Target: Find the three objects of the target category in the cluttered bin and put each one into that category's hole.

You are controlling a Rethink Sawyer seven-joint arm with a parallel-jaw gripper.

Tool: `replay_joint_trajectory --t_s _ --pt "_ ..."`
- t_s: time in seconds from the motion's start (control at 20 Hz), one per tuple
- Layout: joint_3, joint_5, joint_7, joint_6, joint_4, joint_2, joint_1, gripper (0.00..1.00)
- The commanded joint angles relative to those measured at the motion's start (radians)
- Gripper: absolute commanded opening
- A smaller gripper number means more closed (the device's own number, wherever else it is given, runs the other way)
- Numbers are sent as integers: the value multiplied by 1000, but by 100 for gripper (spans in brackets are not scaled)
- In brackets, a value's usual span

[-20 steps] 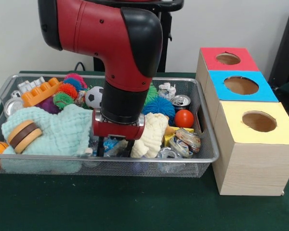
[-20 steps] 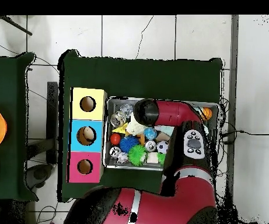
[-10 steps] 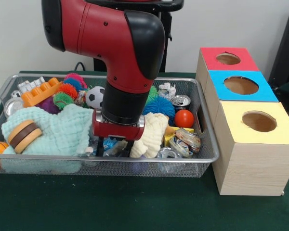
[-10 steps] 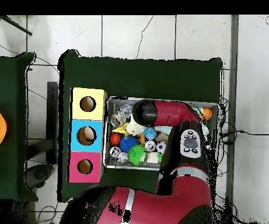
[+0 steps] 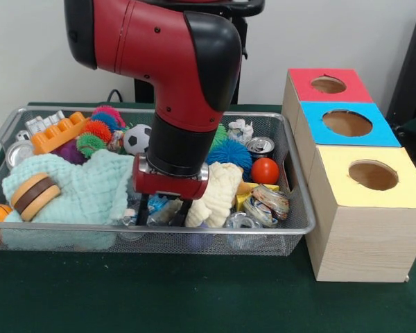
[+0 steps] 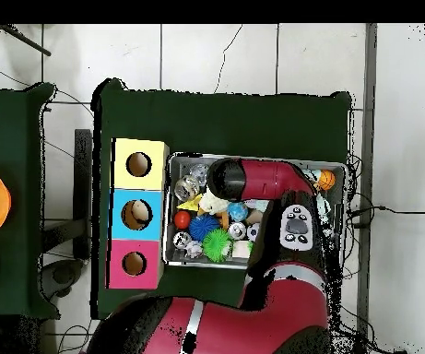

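Note:
The silver wire-mesh bin (image 5: 301, 227) sits on the green table, full of toys and trash; it also shows in the overhead view (image 6: 171, 260). My gripper (image 5: 164, 212) reaches down into the bin's front middle, between a mint-green cloth (image 5: 90, 191) and a cream plush toy (image 5: 218, 191). Its fingers (image 5: 143, 210) stand on either side of a crumpled clear plastic bottle with a blue label (image 5: 161, 207) and are open. In the overhead view the red arm (image 6: 253, 180) covers the gripper.
Three wood-grain boxes with round holes stand beside the bin: red top (image 5: 347, 87), blue top (image 5: 374, 128), yellow top (image 5: 409, 177). In the bin lie a red ball (image 5: 265, 171), soccer ball (image 5: 135, 139), blue spiky ball (image 5: 230, 154), crushed cans (image 5: 261, 145), an orange brick (image 5: 59, 134).
The arm has shifted slightly, with the crumpled bottle still between its fingers. Nothing else in the bin has moved.

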Motion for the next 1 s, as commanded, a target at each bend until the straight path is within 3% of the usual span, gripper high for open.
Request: replay_joint_trajectory --t_s 0.05,0.45,0.7,1.0 --pt "-2 14 150 90 52 -1 6 100" --pt "-22 14 166 62 76 -13 16 100" --pt "-29 12 172 34 132 -40 20 100" --pt "-38 16 181 39 126 -31 35 100"
